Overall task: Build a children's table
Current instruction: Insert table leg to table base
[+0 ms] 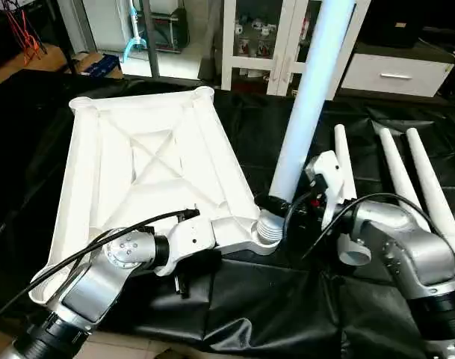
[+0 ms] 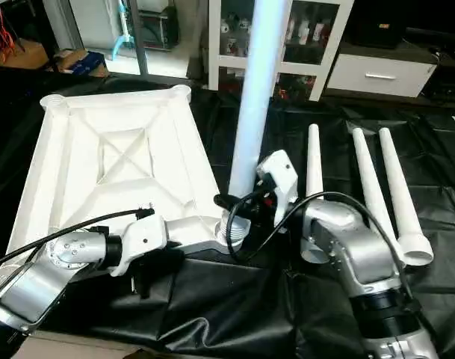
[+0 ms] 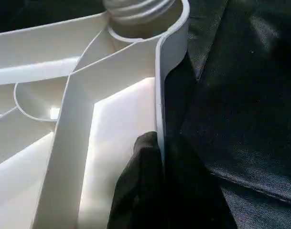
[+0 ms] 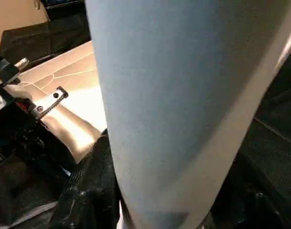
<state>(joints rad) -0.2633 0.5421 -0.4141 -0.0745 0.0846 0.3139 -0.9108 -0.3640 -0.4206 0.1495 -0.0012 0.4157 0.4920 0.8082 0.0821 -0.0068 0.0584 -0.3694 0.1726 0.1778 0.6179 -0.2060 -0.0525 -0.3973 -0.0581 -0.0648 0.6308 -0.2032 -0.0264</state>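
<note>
Right now the table top [image 1: 149,161] lies upside down on the black-covered tabletop [image 1: 287,299], toward its left side, with the X-ribbed underside facing up and round sockets at the corners. One leg [image 1: 305,105] stands upright in the top's near right corner socket [image 1: 270,233], its threaded end sitting in the socket, the tube rising out of my head view.

My right gripper [image 1: 278,203] is at the foot of that leg, its black fingers closed around the tube just above the threads; from the wrist the leg [image 4: 183,109] is right up against the camera, and I read it as gripped. My left gripper [image 1: 184,277] is at the top's near edge, just left of the socket. From the left wrist I see its black fingers [image 3: 150,191] pressed together on the thin rim [image 3: 160,95] of the top, one on each side of the wall.

Three more legs [image 2: 361,187] lie flat on the black cover toward the tabletop's right side, side by side, wide ends toward me.

Beyond the far edge stands a white glass-door cabinet [image 1: 276,41].
</note>
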